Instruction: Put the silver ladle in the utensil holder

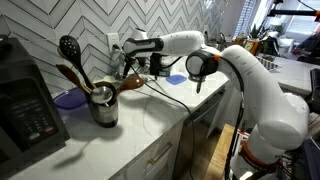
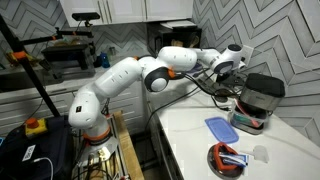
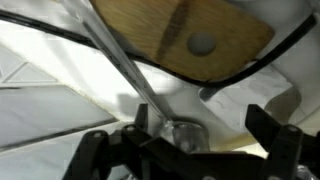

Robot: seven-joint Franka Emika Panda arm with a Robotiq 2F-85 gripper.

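In the wrist view the silver ladle's small round bowl (image 3: 186,134) lies between my gripper's (image 3: 200,124) two dark fingers, nearer the left fingertip (image 3: 139,117). Its slim handle (image 3: 105,50) runs up and left. The jaws stand wide apart and I see no grip on the bowl. In an exterior view the steel utensil holder (image 1: 103,108) stands on the counter with a black slotted spoon (image 1: 70,47) and wooden spoons (image 1: 72,75) sticking out. My gripper (image 1: 125,70) hovers just to its upper right. The ladle is too thin to make out there.
A large black appliance (image 1: 25,110) fills the counter's left end, with a blue lid (image 1: 68,98) behind the holder. A wooden spoon head (image 3: 180,35) and a black cable (image 3: 240,72) lie just beyond the jaws. A dark bowl with a red object in it and a blue pad (image 2: 222,128) sit on the white counter.
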